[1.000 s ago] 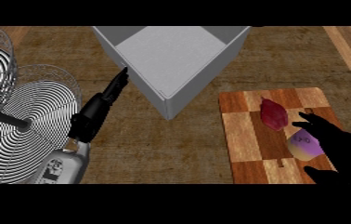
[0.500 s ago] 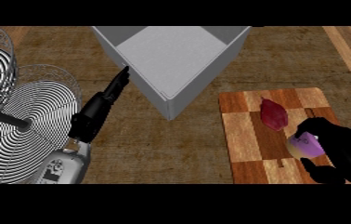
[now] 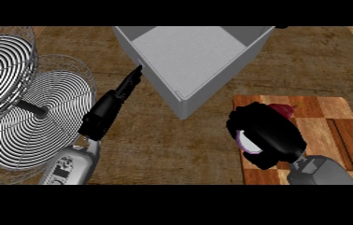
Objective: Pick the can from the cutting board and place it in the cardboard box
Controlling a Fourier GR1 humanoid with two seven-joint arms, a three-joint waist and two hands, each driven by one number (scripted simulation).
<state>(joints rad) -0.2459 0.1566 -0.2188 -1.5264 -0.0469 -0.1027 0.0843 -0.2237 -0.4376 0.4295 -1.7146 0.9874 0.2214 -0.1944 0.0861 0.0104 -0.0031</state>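
The right hand [image 3: 267, 133] is curled over the left end of the wooden cutting board [image 3: 324, 121], its black fingers wrapped round the can [image 3: 245, 141] — only a sliver of the can's purple-and-white side shows at the hand's left edge, the rest hidden under the palm. Whether the can rests on the board or is lifted clear of it cannot be told from this steep view. A dark red object [image 3: 281, 109] peeks out just behind the hand, lying on the board. The grey box [image 3: 207, 84] stands open-topped on the wooden counter [image 3: 172, 144], up and to the left of the board, one corner pointing toward the viewer. The left hand [image 3: 117, 100] lies beside the box's left wall, fingers straight and holding nothing — their tips at the wall's edge. Two wire racks [image 3: 41, 102] stand at the far left.
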